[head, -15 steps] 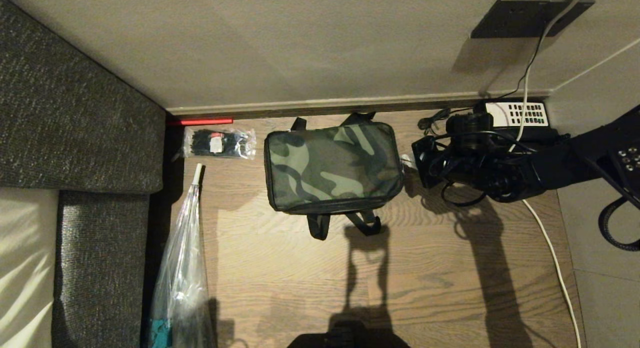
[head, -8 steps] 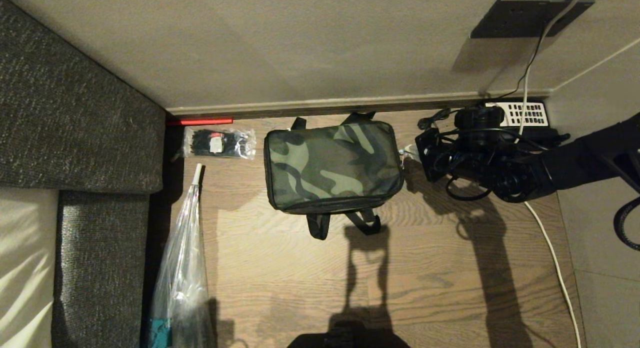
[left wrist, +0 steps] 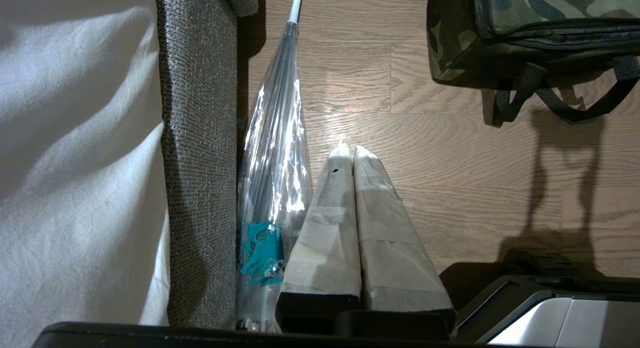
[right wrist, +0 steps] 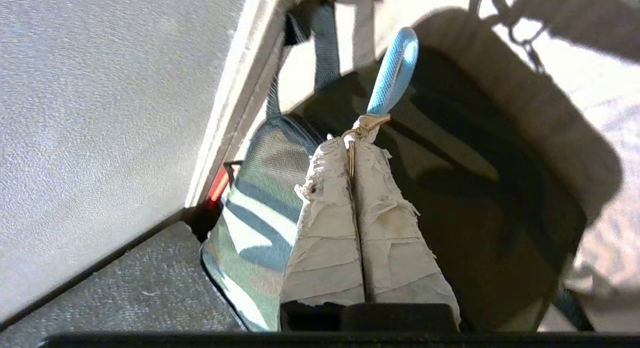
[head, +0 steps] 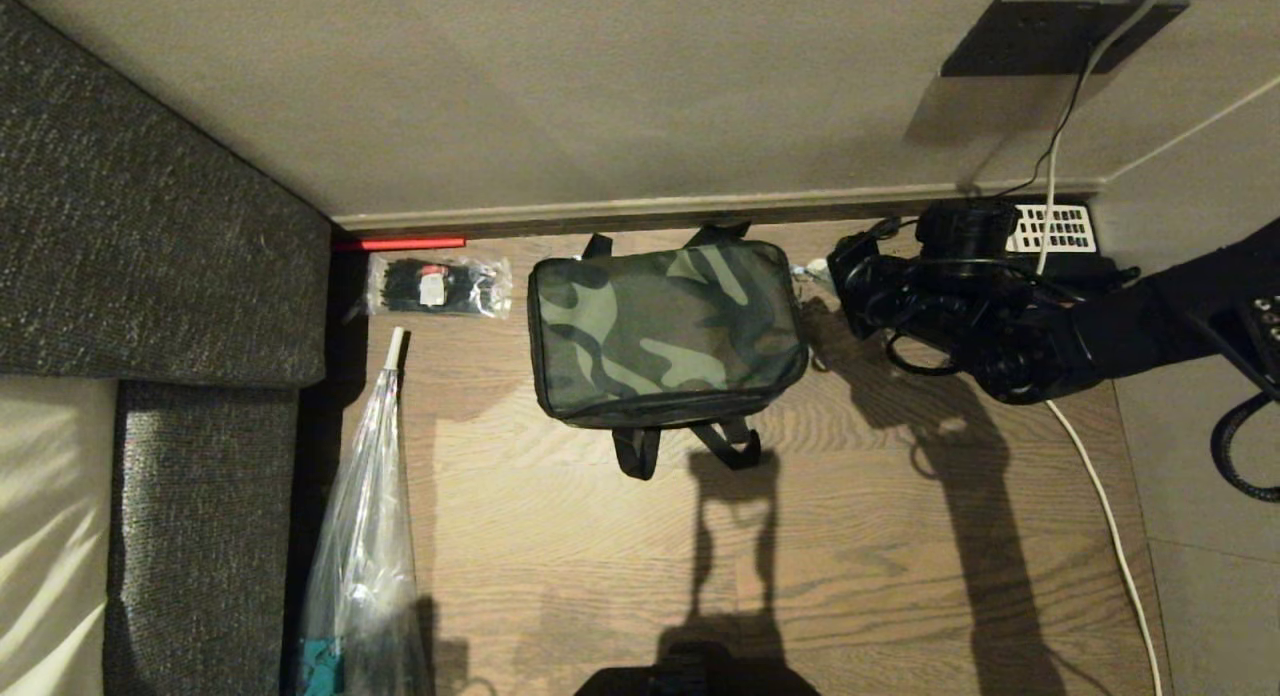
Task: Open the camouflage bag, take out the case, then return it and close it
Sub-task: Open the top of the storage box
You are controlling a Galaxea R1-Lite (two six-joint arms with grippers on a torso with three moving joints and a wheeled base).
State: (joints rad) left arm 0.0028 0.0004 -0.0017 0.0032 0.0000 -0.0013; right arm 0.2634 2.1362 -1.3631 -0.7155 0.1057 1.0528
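Your right claw (right wrist: 356, 138) is pinched together on the blue looped zipper pull (right wrist: 395, 70) of the boxy green-and-black camouflage fabric bag (head: 665, 326). That soft shell probably sags and drags, so pull gently along the zipper; the left claw (left wrist: 350, 153) rests closed, well away.

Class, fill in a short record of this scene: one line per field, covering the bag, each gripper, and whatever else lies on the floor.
Bag: camouflage bag on the wooden floor, lid shut
Case: not visible
Right gripper: at the bag's right end, shut on the zipper pull with its blue loop
Left gripper: shut, holding nothing, above the floor
Nearby: folded clear umbrella, packet of black items, telephone
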